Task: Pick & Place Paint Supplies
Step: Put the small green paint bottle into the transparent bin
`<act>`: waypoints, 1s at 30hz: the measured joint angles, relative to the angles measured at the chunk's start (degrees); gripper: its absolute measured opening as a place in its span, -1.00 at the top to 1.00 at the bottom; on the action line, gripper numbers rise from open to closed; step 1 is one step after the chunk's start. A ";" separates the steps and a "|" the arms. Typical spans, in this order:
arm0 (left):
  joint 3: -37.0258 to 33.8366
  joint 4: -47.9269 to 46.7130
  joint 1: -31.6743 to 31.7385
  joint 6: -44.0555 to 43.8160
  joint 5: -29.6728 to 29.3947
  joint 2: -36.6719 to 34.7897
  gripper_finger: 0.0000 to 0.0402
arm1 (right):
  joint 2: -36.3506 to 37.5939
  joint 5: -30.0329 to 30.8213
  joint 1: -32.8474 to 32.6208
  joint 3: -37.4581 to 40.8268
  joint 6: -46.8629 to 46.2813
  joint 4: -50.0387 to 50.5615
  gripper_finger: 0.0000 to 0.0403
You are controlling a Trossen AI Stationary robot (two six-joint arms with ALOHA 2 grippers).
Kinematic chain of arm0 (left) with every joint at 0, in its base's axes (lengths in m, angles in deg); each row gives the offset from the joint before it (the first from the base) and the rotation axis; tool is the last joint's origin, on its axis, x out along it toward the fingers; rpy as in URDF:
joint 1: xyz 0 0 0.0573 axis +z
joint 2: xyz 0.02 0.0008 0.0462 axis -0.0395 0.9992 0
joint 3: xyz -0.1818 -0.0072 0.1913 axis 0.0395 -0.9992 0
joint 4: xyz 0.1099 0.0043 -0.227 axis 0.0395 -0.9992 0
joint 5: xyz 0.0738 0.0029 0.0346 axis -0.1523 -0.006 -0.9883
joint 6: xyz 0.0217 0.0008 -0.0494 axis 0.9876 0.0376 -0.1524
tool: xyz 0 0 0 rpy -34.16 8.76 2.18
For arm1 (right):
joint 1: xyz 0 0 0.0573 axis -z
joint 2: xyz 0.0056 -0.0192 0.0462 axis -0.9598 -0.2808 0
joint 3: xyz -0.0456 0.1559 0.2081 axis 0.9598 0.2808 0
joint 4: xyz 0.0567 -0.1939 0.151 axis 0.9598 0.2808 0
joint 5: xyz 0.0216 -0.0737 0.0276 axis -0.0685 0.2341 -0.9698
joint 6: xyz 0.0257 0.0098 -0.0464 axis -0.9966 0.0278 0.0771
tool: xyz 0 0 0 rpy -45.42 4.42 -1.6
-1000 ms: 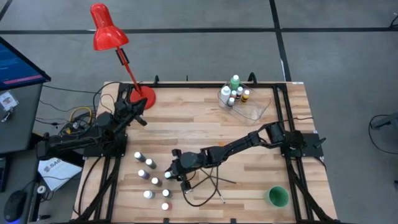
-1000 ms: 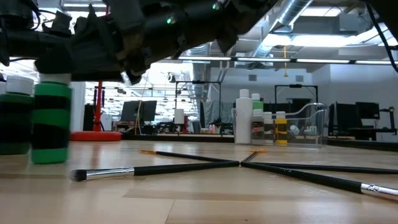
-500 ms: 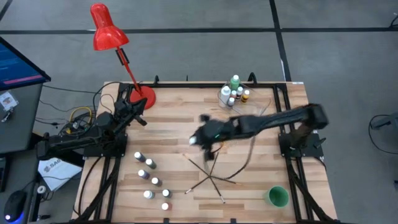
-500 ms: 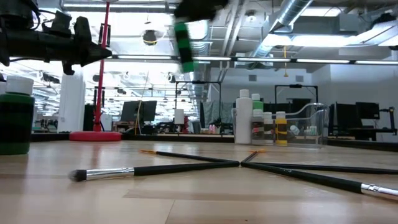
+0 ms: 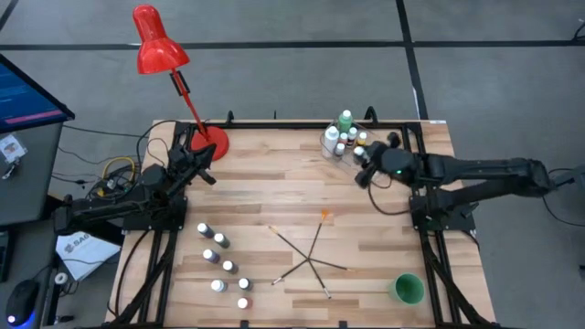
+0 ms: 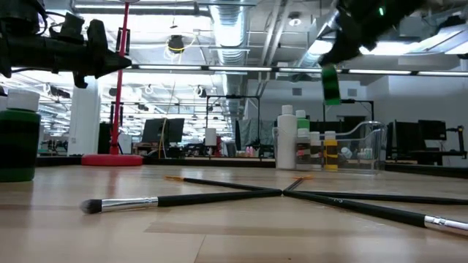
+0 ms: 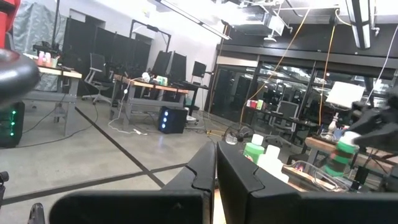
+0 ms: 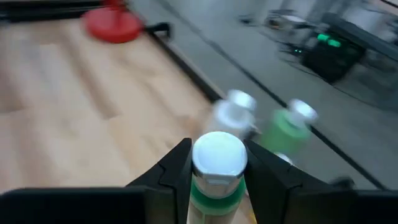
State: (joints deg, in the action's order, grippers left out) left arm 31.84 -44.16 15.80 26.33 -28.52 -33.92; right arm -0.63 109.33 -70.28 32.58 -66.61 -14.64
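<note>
My right gripper hangs beside the clear tub at the far right, shut on a small green-banded, white-capped paint bottle. In the low view that bottle is in the air above the table. Several small capped bottles stand on their bases at the near left. Thin dark paintbrushes lie crossed on the wood, near the middle. A taller green bottle, a white one and small ones stand in the tub. My left gripper waits shut at the far left. My right gripper pinches the small bottle's body just under the white cap between its two fingers, one on each side. The gripper reaches in from the table's right, slanting a little downward. The bottle hangs below it, roughly upright and clear of the table.
A red desk lamp stands on its base at the far left. A green cup stands at the near right corner. Bare wood lies between the tub and the brushes.
My right gripper has taken the green-banded bottle up from the cluster at the near left and swept toward the far right, rising and turning as it went. It now hangs beside the tub with the bottle lifted clear of the table.
</note>
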 joint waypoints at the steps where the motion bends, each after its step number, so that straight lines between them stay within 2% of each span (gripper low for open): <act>1: 0.00 0.00 0.00 0.00 -0.01 0.00 0.96 | 1.77 0.04 1.58 2.53 -0.44 -1.59 0.43; 5: 0.02 0.02 0.00 0.00 -0.01 0.00 0.96 | 5.35 -0.07 7.65 10.05 -2.70 -8.20 0.39; 10: 0.00 0.05 0.00 0.00 0.00 0.02 0.96 | 4.69 -0.26 13.61 14.64 -5.35 -13.97 0.41; 17: 0.00 0.13 0.00 0.00 -0.01 0.00 0.96 | -0.56 -0.43 17.42 16.69 -7.72 -20.11 0.38; 30: 0.00 0.49 0.00 0.00 -0.01 0.00 0.96 | -14.90 -0.24 19.28 16.69 -9.64 -33.14 0.37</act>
State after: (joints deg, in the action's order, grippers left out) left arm 31.84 -43.67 15.80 26.33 -28.52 -33.92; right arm -15.53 109.10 -50.99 49.27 -76.26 -47.77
